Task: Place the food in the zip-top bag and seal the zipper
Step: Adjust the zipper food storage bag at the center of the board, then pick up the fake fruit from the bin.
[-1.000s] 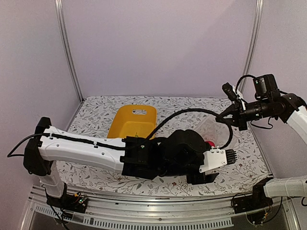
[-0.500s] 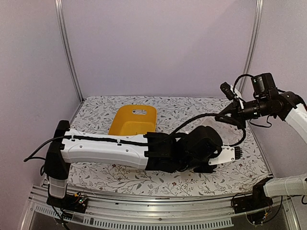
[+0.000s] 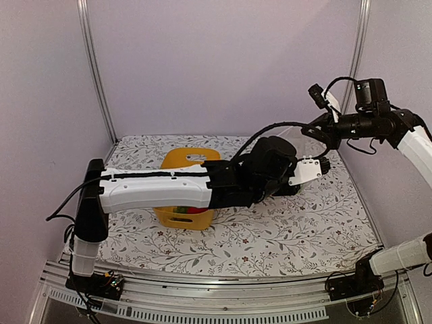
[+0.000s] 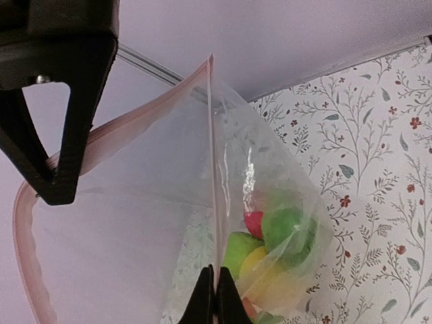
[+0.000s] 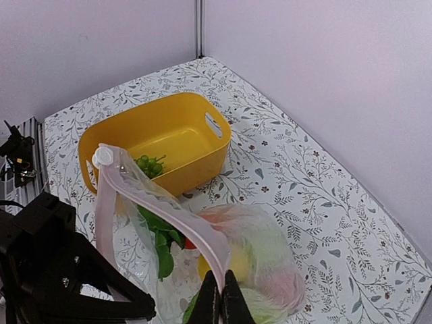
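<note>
The clear crinkly zip-top bag point(image 4: 135, 223), toy fruit and vegetables point(image 4: 280, 233) sagging in the lower right of the left wrist view, is now held at two places: the left gripper point(image 4: 214, 297), wide apart a second ago, has clamped on the bag's upright seam and risen to mid-frame in the top view, while the right gripper point(image 5: 221, 297) stays clenched on the pale pink zipper strip point(image 5: 162, 208). That suits stretching the mouth for sealing, though pieces remain in the yellow plastic tub point(image 5: 192, 162). The bag hangs mouth up, zipper running upper left to bottom centre in the right wrist view
</note>
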`<state>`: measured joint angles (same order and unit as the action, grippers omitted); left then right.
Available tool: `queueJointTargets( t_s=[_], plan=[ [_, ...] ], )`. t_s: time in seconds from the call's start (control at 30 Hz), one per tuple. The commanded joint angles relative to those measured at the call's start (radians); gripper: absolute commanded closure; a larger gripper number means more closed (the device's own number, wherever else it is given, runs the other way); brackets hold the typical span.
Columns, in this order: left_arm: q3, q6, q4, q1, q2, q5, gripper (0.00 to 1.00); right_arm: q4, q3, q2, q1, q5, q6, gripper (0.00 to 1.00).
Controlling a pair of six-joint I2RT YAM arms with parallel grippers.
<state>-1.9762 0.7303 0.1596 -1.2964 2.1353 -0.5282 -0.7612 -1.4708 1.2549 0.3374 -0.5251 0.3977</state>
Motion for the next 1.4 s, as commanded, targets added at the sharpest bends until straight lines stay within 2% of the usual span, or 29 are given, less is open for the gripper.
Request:
queueJointTargets(
  t_s=[0.0, 0.13, 0.4, 0.47, 0.6, 0.7, 0.87, 1.07, 1.2, 1.37],
  plan=[
    [0.116, -0.068, -0.026, -0.012, 0.002, 0.030, 1.00, 0.043, 0.196, -0.039, 0.002, -0.144, -0.001, 1.00],
    [0.133, -0.135, 0.022, -0.018, -0.005, 0.073, 1.00, 0.042, 0.272, -0.028, 0.009, -0.193, 0.004, 1.00],
    [0.178, -0.197, 0.026, -0.036, -0.069, 0.129, 1.00, 0.053, 0.290, -0.035, 0.009, -0.207, 0.003, 1.00],
    [0.192, -0.213, 0.033, -0.038, -0.086, 0.141, 0.93, 0.056, 0.297, -0.042, 0.009, -0.207, 0.003, 1.00],
    [0.237, -0.255, 0.061, -0.051, -0.140, 0.129, 0.70, 0.067, 0.318, -0.059, 0.010, -0.202, 0.000, 1.00],
    [0.318, -0.318, 0.070, -0.052, -0.229, 0.176, 0.63, 0.072, 0.328, -0.067, 0.010, -0.201, 0.001, 1.00],
    [0.487, -0.426, 0.059, -0.051, -0.397, 0.199, 0.57, 0.079, 0.341, -0.073, 0.010, -0.199, 0.001, 1.00],
    [0.654, -0.515, 0.066, -0.034, -0.548, 0.109, 0.49, 0.085, 0.352, -0.082, 0.010, -0.191, 0.006, 1.00],
    [0.734, -0.589, 0.096, 0.027, -0.622, 0.059, 0.45, 0.086, 0.357, -0.085, 0.010, -0.189, 0.006, 1.00],
    [0.772, -0.702, 0.168, 0.140, -0.666, 0.062, 0.43, 0.085, 0.365, -0.099, 0.010, -0.180, 0.008, 1.00]
  ],
)
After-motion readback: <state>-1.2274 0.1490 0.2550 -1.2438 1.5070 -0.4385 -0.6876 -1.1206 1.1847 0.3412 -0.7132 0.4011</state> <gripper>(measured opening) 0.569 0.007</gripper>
